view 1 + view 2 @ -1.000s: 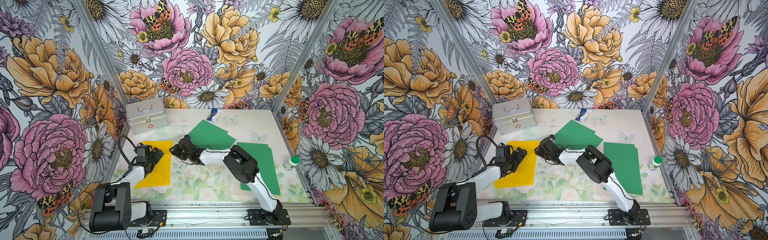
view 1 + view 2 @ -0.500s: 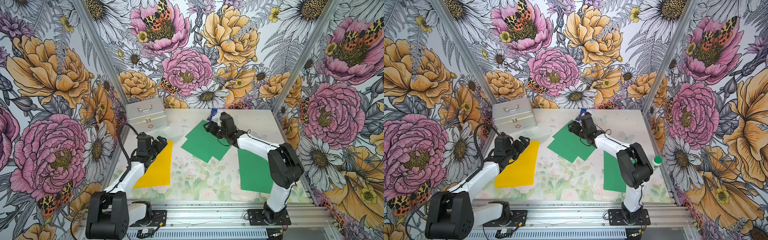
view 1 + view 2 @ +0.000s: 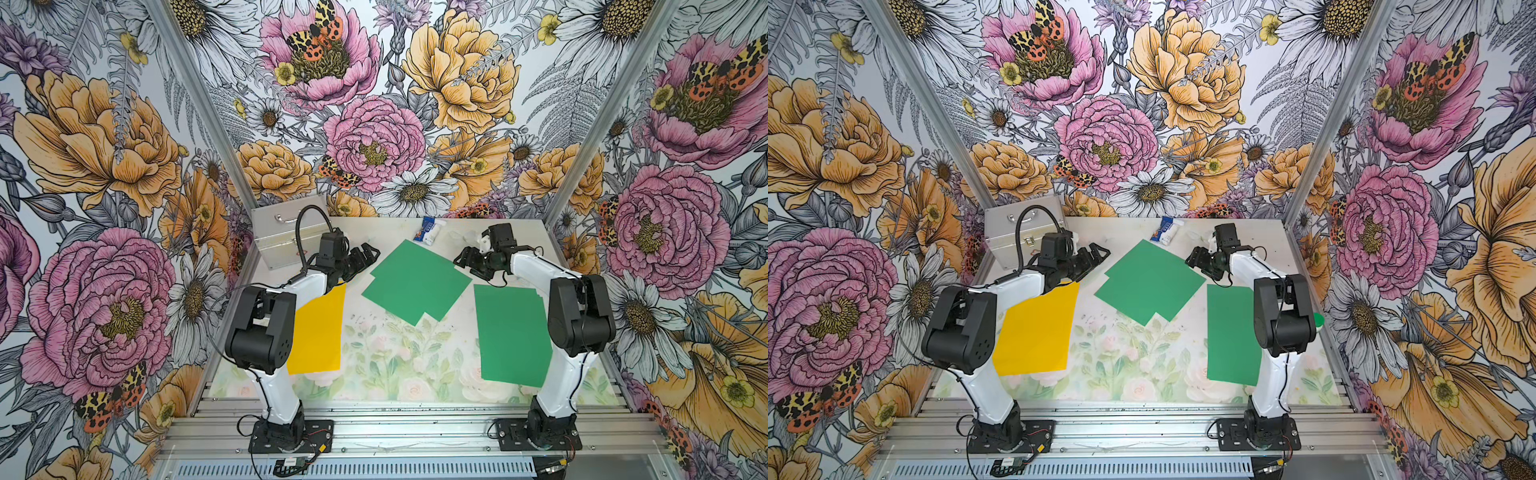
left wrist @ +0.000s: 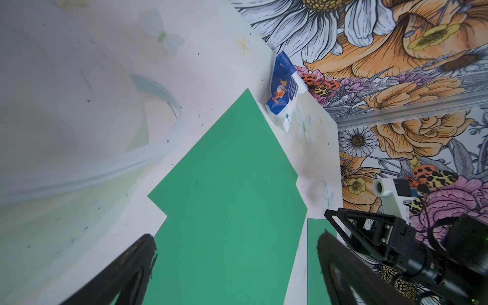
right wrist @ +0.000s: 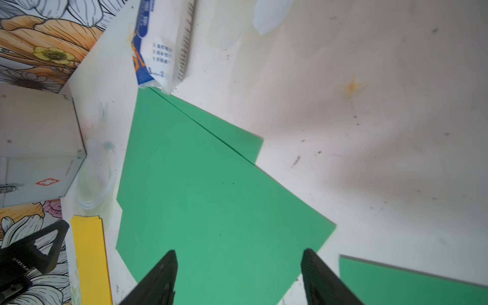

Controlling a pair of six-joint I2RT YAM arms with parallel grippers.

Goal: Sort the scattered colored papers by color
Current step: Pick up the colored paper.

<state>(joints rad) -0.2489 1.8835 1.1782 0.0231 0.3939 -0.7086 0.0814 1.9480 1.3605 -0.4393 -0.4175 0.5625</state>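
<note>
With both jaws spread empty, the light, floppy green papers (image 3: 417, 284) should probably be pinched at a corner

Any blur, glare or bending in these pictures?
In both top views, light is even, the yellow paper and green papers show no glare, and the walls splay outward. In the left wrist view, the near jaws blur. In the right wrist view, faint shadows cross the table.

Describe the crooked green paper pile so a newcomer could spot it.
Look at the pale floral table. Mid-table, toward its far edge, lie overlapping green sheets, one corner near the blue-and-white packet. Unlike the green sheet lying square by the right arm, they sit turned like a diamond.
</note>
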